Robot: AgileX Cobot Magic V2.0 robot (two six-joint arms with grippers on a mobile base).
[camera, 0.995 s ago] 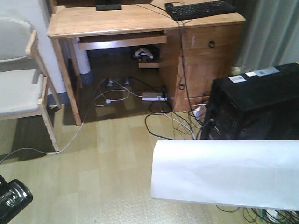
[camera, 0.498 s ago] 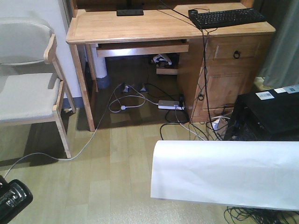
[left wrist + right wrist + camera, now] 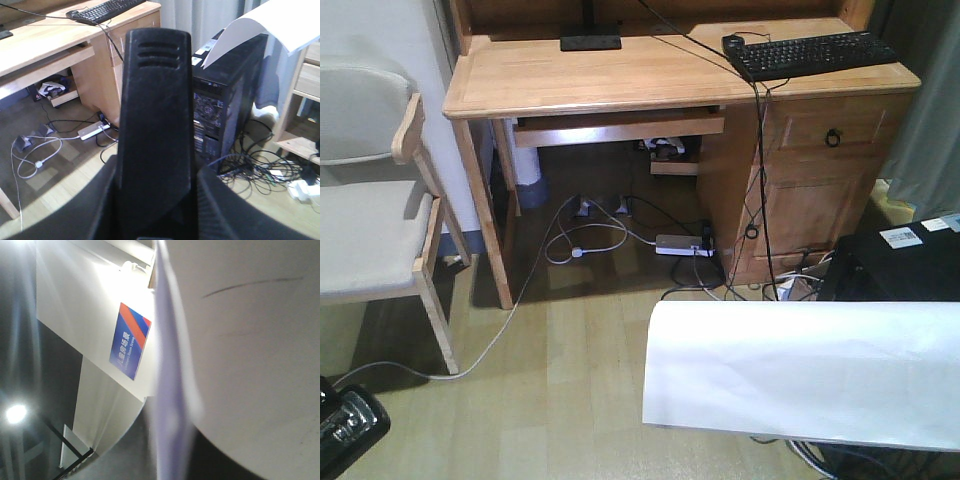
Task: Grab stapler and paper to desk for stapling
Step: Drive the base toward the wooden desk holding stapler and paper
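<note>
I'm looking at a home office or study: a wooden desk (image 3: 620,75) carrying a black keyboard (image 3: 810,52), a cushioned chair (image 3: 370,215) beside it, a computer tower (image 3: 230,95) on the plank floor (image 3: 570,380) (cables (image 3: 580,235) tangled under the desk), and curtains (image 3: 930,130) alongside.

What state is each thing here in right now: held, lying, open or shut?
White sheet of paper: held up in the air, bowed.
Small black stapler: gripped in the left gripper.
Light wooden desk: drawer and cupboard door shut.
Black keyboard: lying flat on the desk top.
Cushioned wooden chair: empty.
</note>
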